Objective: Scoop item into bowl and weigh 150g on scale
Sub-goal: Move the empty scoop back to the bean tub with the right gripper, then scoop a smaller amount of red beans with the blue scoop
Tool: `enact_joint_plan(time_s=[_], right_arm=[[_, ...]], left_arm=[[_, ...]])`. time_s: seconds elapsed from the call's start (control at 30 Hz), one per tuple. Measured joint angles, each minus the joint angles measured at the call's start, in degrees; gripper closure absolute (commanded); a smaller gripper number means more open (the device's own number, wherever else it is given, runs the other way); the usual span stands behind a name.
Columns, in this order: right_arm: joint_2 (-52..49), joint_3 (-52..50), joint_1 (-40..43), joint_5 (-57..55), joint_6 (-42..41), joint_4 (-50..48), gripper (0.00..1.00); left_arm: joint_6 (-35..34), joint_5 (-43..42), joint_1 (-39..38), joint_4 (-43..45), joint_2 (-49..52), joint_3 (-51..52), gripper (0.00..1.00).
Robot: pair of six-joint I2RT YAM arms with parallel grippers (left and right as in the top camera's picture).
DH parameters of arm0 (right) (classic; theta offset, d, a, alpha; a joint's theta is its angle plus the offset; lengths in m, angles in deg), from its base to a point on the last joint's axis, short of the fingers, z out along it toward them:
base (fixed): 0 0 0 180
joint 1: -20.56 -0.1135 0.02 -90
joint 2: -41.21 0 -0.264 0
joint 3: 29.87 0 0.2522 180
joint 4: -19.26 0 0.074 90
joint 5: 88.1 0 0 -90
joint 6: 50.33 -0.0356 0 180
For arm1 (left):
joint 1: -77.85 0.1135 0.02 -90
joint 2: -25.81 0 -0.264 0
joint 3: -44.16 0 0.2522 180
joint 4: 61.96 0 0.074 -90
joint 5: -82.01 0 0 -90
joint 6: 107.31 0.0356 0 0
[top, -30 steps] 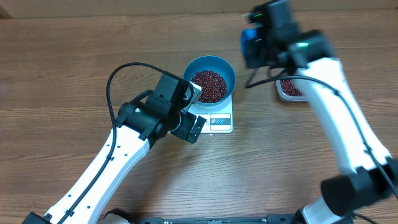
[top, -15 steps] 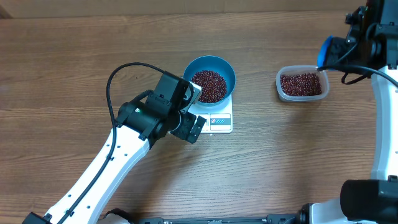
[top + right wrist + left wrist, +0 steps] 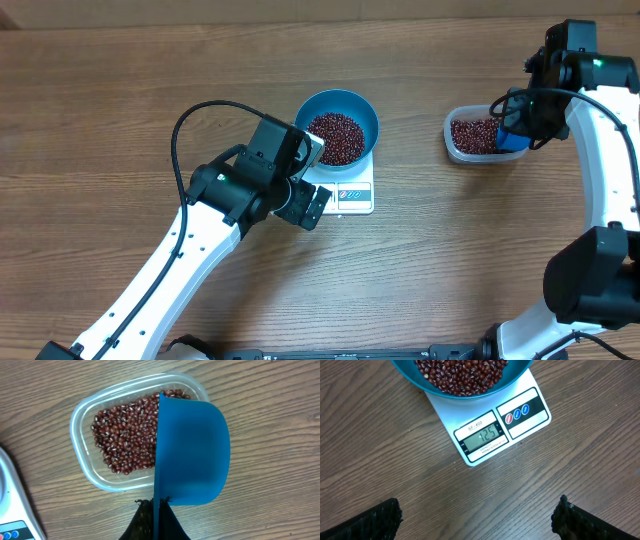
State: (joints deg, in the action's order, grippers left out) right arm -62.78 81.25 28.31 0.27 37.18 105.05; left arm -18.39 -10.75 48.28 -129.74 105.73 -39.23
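The blue bowl (image 3: 365, 118) stands on the white scale (image 3: 352, 195) and holds a heap of red-brown beans (image 3: 336, 138). In the left wrist view the bowl (image 3: 522, 371), its beans (image 3: 460, 372) and the scale (image 3: 530, 422) fill the top. My left gripper (image 3: 477, 522) hangs open over bare wood just in front of the scale's display. My right gripper (image 3: 156, 510) is shut on the handle of a blue scoop (image 3: 192, 455). The scoop is turned on its side over the right end of a clear tub (image 3: 80, 460) of beans (image 3: 125, 435).
The tub (image 3: 450, 135) sits on the wooden table to the right of the scale, with the scoop (image 3: 510, 138) at its right end. A corner of the scale (image 3: 10, 510) shows at the left edge of the right wrist view. A black cable (image 3: 200, 115) loops above my left arm.
My right arm has swung with the scoop from beside the bowl out to the right, then back down to the tub's right end. The left arm has not moved.
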Motion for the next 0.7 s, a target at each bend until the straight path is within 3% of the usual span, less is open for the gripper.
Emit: enact_joint_plan(time_s=[0.7], right_arm=[[-4.8,-3.0,0.0,-1.5,0.4,-6.1,0.96]], left_arm=[[0.0,0.0,0.0,0.0,0.0,0.0,0.0]])
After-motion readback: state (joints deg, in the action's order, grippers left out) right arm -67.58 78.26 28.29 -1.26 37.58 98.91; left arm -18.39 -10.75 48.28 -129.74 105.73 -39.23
